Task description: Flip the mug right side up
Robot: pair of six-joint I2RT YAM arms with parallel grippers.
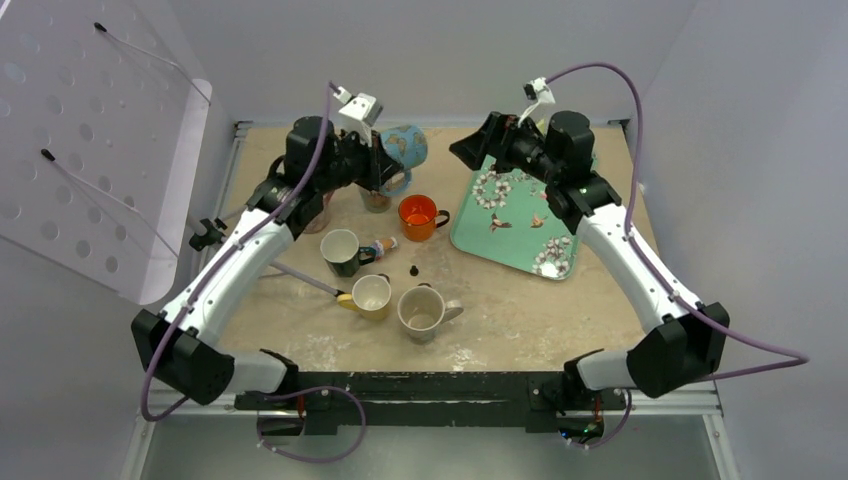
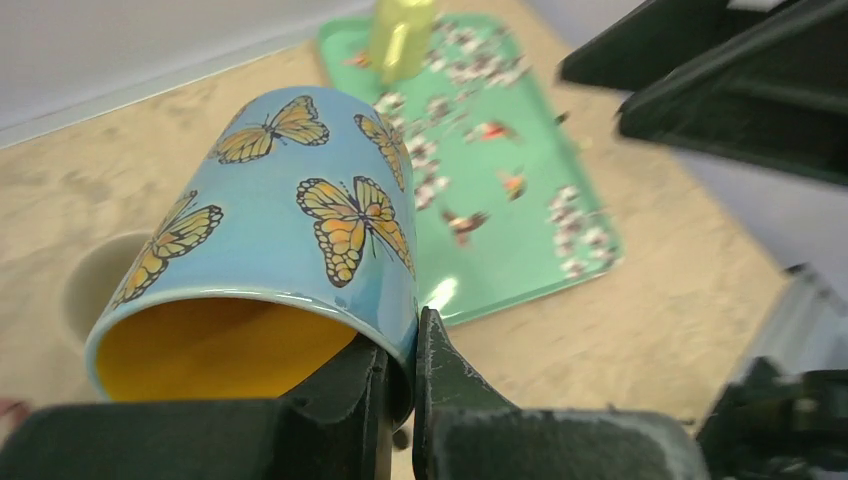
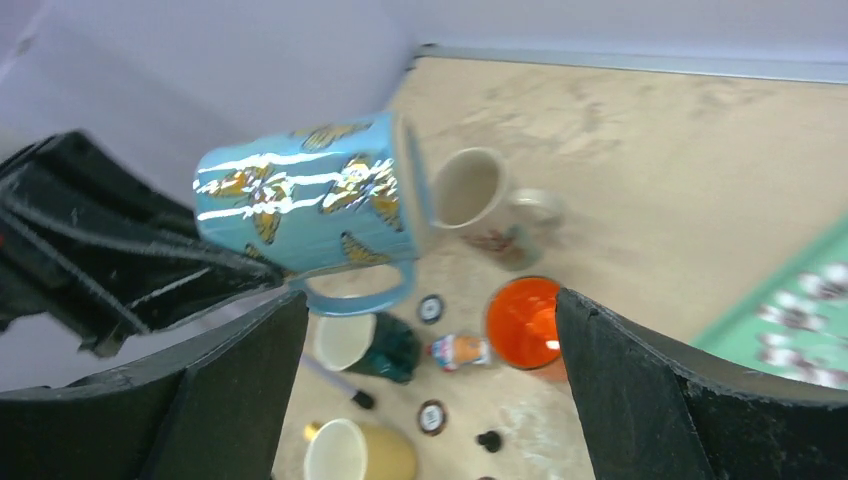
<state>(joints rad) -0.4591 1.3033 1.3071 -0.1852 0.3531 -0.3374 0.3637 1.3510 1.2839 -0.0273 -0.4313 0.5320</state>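
The left gripper (image 2: 400, 395) pinched the rim of the blue butterfly mug (image 2: 290, 230), one jaw inside, one outside. The mug was held tilted, its mouth toward those jaws. The right gripper (image 3: 430, 400) was spread wide, with the mug beyond its jaws and apart from them.
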